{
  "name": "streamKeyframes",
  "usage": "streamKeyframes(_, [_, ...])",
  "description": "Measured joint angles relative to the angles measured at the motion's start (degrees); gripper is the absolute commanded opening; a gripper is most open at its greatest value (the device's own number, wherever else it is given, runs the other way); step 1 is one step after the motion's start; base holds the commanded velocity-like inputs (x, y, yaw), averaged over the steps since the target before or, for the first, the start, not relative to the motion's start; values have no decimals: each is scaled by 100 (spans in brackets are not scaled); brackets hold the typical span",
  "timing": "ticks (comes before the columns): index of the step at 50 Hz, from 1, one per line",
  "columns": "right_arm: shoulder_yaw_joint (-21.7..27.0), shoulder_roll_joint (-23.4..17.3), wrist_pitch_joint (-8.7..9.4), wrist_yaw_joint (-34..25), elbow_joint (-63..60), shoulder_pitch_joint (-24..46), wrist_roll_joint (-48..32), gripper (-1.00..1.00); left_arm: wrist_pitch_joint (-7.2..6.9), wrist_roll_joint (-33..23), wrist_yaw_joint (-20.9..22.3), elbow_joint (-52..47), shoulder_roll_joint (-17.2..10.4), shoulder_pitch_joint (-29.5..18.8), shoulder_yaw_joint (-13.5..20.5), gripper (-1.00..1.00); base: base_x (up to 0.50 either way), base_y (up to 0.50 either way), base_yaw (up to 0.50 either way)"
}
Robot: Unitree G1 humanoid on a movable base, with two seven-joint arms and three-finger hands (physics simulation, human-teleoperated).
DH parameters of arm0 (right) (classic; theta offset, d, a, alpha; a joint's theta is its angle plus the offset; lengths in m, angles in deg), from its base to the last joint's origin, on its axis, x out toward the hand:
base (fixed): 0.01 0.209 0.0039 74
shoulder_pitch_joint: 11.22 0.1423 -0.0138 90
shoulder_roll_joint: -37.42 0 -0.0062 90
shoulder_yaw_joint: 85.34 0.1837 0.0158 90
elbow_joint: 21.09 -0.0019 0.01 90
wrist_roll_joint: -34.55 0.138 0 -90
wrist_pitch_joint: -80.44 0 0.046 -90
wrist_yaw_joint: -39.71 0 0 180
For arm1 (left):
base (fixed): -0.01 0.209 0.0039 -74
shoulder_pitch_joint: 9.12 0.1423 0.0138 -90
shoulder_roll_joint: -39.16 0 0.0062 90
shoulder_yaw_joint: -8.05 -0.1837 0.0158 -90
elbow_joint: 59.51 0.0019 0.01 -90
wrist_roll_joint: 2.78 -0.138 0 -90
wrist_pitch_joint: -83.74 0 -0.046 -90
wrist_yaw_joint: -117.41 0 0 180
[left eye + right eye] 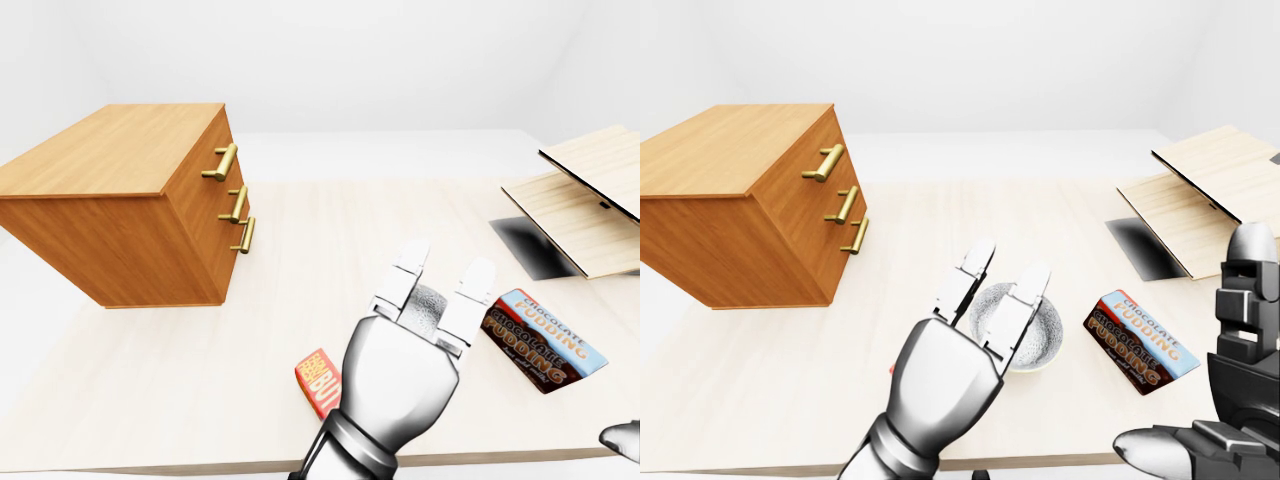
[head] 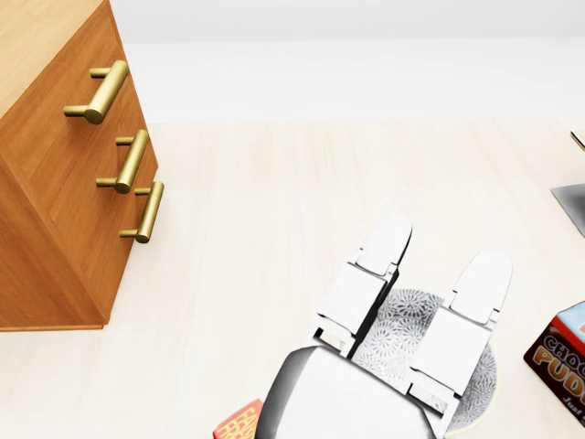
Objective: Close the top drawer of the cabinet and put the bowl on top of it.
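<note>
The wooden cabinet (image 1: pixel 120 200) stands at the left of the table, its three brass-handled drawer fronts lying flush; the top handle (image 1: pixel 222 163) is uppermost. A grey-white patterned bowl (image 1: pixel 1044 332) rests on the table near the bottom middle. My left hand (image 2: pixel 441 247) hovers over it, open, with two straight fingers (image 2: pixel 379 265) across the bowl's left part and nothing grasped. My right hand (image 1: pixel 1240 300) is raised at the right edge of the right-eye view, fingers spread, holding nothing.
A chocolate pudding box (image 1: pixel 1140 340) lies just right of the bowl. A small red box (image 1: pixel 318 380) sits left of my left wrist. Pale wooden boards (image 1: pixel 585 200) lean at the far right. The table's near edge (image 1: pixel 150 468) runs along the bottom.
</note>
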State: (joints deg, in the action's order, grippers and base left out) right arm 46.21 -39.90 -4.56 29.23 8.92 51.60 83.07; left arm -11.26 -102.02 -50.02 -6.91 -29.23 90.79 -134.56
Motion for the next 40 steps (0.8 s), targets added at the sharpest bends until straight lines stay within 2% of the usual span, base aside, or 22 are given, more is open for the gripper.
streamKeyframes(15, [-8, -16, 0, 14, 0, -1, 13, 100, 0, 32, 9, 332, 21, -40, 132, 100, 0, 0, 0])
streamKeyframes(40, [46, 0, 0, -3, 0, 21, 46, 100, 0, 242, -290, 1137, 26, -105, 396, 100, 0, 0, 0])
